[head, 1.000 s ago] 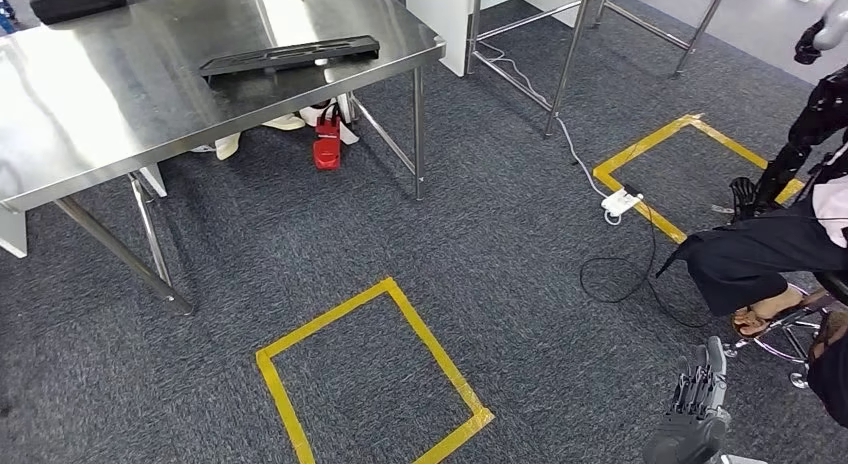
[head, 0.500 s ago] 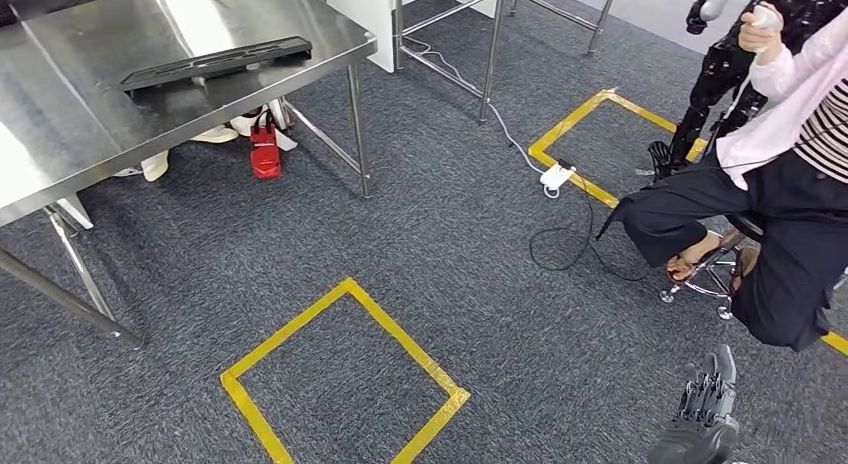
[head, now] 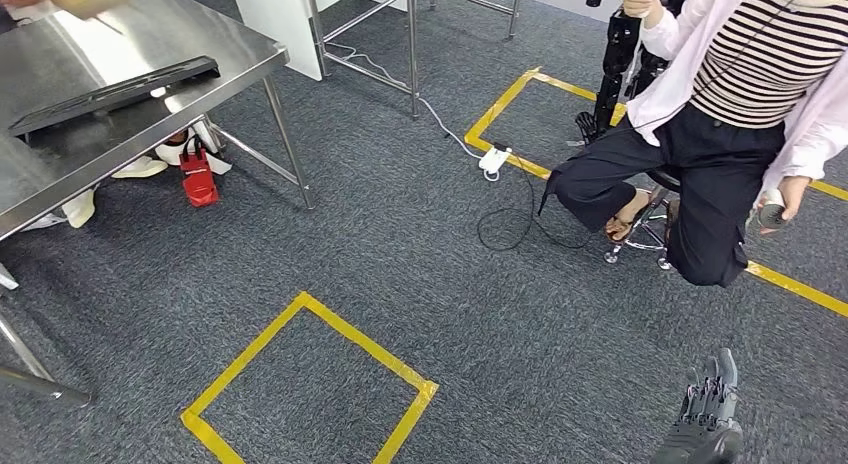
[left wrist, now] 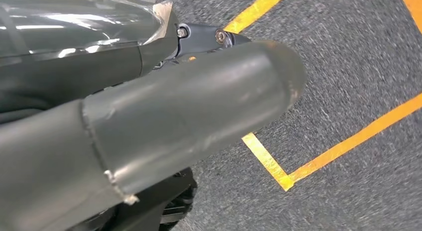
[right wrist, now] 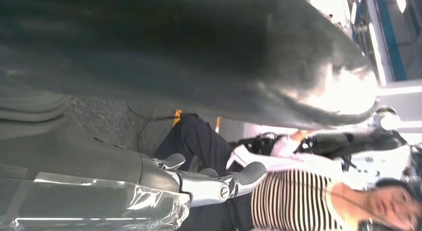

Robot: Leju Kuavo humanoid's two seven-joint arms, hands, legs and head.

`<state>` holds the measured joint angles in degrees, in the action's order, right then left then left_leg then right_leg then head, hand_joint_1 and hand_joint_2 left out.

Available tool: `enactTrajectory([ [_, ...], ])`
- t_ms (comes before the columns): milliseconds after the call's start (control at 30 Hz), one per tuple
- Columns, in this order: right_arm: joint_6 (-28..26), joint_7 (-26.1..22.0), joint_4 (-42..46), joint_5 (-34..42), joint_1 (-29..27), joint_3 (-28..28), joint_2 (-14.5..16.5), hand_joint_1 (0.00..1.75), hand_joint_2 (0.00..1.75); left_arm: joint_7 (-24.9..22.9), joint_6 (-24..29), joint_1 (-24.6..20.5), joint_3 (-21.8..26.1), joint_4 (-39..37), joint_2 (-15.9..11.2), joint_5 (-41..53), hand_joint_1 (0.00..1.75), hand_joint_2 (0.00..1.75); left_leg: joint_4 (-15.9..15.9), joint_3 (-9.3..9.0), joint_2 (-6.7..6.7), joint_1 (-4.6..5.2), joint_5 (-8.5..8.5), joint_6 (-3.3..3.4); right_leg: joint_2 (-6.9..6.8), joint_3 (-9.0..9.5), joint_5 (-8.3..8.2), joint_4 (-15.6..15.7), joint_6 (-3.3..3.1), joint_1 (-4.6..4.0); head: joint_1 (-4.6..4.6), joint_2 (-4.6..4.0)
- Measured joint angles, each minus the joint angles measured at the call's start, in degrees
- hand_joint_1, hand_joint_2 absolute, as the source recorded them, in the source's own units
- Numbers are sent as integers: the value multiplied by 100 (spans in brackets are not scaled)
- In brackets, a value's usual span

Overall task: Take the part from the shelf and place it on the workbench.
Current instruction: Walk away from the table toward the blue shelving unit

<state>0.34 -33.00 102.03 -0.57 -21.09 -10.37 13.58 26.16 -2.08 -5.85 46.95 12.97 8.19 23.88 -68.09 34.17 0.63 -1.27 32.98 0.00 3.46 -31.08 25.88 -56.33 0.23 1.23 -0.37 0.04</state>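
Head view: the right hand (head: pixel 703 424) hangs low at the robot's right side, fingers held close together and pointing forward over the grey carpet (head: pixel 420 254), with nothing in its grasp. In the left wrist view the left hand (left wrist: pixel 149 136) appears as a grey cover and thumb close to the lens; whether its fingers are spread or closed cannot be told.

A long black part (head: pixel 112 93) lies flat on the stainless steel workbench (head: pixel 60 154) at the far left, near the bench's front edge. Under the bench stand a red object (head: pixel 197 178) and pale shoes (head: pixel 130 168).

On the floor ahead of the robot is a yellow tape square (head: pixel 305 379). A second taped square (head: pixel 520 124) lies farther off, with a white power strip (head: pixel 494 160) on its near line and a black cable (head: pixel 520 224) looped just beside it.

A person in a striped top (head: pixel 740 94) sits on a stool (head: pixel 650 219) to the right front, a controller (head: pixel 771 215) in each hand. Behind that person stands another dark robot (head: pixel 625 44).
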Motion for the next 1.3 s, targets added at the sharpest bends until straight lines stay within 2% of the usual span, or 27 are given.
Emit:
enactTrajectory([
  [67,38,-1,-8,-5,19,-26,16,0,0,-1,13,0,-14,-3,7,1,0,0,707,-313,236,-41,-311,16,144,-30,1,-48,24,-13,-5,0],
  [100,53,-2,-10,-8,30,-41,23,0,0,-1,19,0,-19,-5,7,1,0,0,919,-397,326,-45,-372,30,206,-69,-8,-67,56,-24,-7,0],
  [133,70,-3,-13,-8,38,-59,30,0,0,-1,22,-2,-24,-7,9,1,0,0,989,-414,362,-31,-368,52,265,-112,-24,-74,99,-31,-8,0],
  [200,102,-5,-16,-9,37,-103,44,0,0,0,24,-15,-32,-7,21,1,0,0,1026,-400,246,1,-407,134,362,-204,-65,-75,198,-25,-7,0],
  [233,112,-7,-18,-9,34,-127,49,0,0,1,24,-23,-33,-7,29,-1,0,0,1057,-400,179,9,-439,188,313,-253,-48,-122,224,-23,-4,0],
  [300,121,-12,-25,-9,49,-164,54,0,0,6,25,-24,-33,-7,37,-2,0,0,1117,-397,15,5,-500,284,41,-476,166,-529,212,-32,26,0],
  [367,126,-16,-40,-9,63,-186,57,0,0,9,26,-13,-32,-6,30,-4,0,0,1120,-374,-151,32,-512,312,-209,-833,513,-1286,181,-30,49,0],
  [400,128,-17,-51,-9,63,-197,58,0,0,8,25,-9,-31,-7,29,-5,0,0,1119,-364,-236,42,-513,311,-250,-964,623,-1598,193,-23,49,0],
  [433,129,-17,-62,-8,61,-209,58,0,0,8,25,-7,-31,-7,31,-5,0,0,1117,-355,-317,48,-513,310,-271,-1005,658,-1738,223,-13,49,0],
  [467,130,-17,-72,-8,60,-220,58,0,0,8,24,-7,-32,-7,33,-7,0,0,1115,-351,-396,48,-513,307,-298,-917,608,-1636,270,2,53,0],
  [500,133,-18,-80,-8,61,-227,58,0,0,8,24,-8,-32,-7,37,-9,0,0,1113,-354,-468,45,-510,299,-350,-710,494,-1310,320,22,54,0],
  [567,150,-23,-90,-8,66,-236,57,0,0,11,23,-11,-32,-7,39,-25,0,0,1102,-379,-598,57,-491,244,-631,-208,253,-453,371,36,58,0],
  [633,184,-39,-102,-7,67,-244,57,0,0,19,14,-13,-31,-7,33,-45,0,0,1093,-419,-711,80,-460,156,-807,-8,146,-66,306,0,49,0],
  [700,219,-56,-118,-3,60,-265,52,0,0,35,-3,-23,-31,-7,33,-57,0,0,1099,-455,-806,70,-440,80,-698,-45,116,-74,211,-23,42,0],
  [733,229,-62,-125,1,54,-279,49,0,0,44,-12,-31,-31,-7,33,-59,0,0,1070,-454,-752,50,-401,42,-631,-49,100,-68,169,-3,39,0],
  [800,250,-73,-137,7,54,-297,48,0,0,71,-27,-29,-31,-8,32,-62,0,0,745,-325,-435,17,-137,-11,-501,-43,51,-56,67,44,27,0],
  [833,265,-76,-145,10,58,-300,49,0,0,84,-33,-19,-31,-10,29,-62,0,0,409,-181,-246,10,76,-20,-436,-53,34,-56,29,42,18,0],
  [867,282,-78,-157,14,61,-302,50,0,0,94,-37,-6,-31,-12,31,-63,0,0,8,-2,-131,10,288,-17,-365,-69,22,-58,-2,25,16,0],
  [900,297,-78,-171,18,61,-304,50,0,0,100,-40,5,-31,-14,31,-64,0,0,-343,162,-83,10,428,-13,-288,-82,16,-59,-17,5,13,0],
  [933,307,-79,-185,22,58,-307,49,0,0,104,-42,11,-31,-15,31,-65,0,0,-544,263,-64,11,461,-6,-207,-89,13,-62,-21,-11,13,0],
  [967,311,-79,-198,24,55,-310,48,0,0,107,-42,12,-31,-16,31,-66,0,0,-528,263,-55,10,375,6,-125,-89,11,-66,-23,-21,13,0],
  [1000,314,-79,-210,24,54,-311,47,0,0,109,-42,12,-31,-16,30,-67,0,0,-283,154,-32,8,186,22,-44,-82,10,-71,-22,-25,11,0],
  [1067,317,-79,-227,24,57,-313,48,0,0,111,-42,11,-31,-16,25,-69,0,0,497,-199,211,-5,-223,58,104,-82,7,-92,-12,-39,10,0],
  [1133,319,-80,-237,24,63,-314,48,0,0,113,-44,10,-31,-16,19,-69,0,0,951,-386,418,-1,-385,90,228,-130,-12,-108,28,-57,14,0],
  [1167,320,-80,-240,24,64,-314,48,0,0,115,-46,7,-31,-16,17,-69,0,0,990,-394,424,18,-379,109,287,-163,-31,-104,67,-60,15,0],
  [1233,322,-83,-244,24,59,-316,46,0,0,119,-53,-4,-31,-16,22,-71,0,0,1040,-403,277,46,-427,184,347,-237,-58,-104,147,-49,13,0],
  [1300,322,-86,-249,25,68,-324,40,0,0,124,-59,-9,-31,-16,25,-75,0,0,1118,-425,118,40,-482,277,120,-389,72,-354,168,-56,31,0],
])
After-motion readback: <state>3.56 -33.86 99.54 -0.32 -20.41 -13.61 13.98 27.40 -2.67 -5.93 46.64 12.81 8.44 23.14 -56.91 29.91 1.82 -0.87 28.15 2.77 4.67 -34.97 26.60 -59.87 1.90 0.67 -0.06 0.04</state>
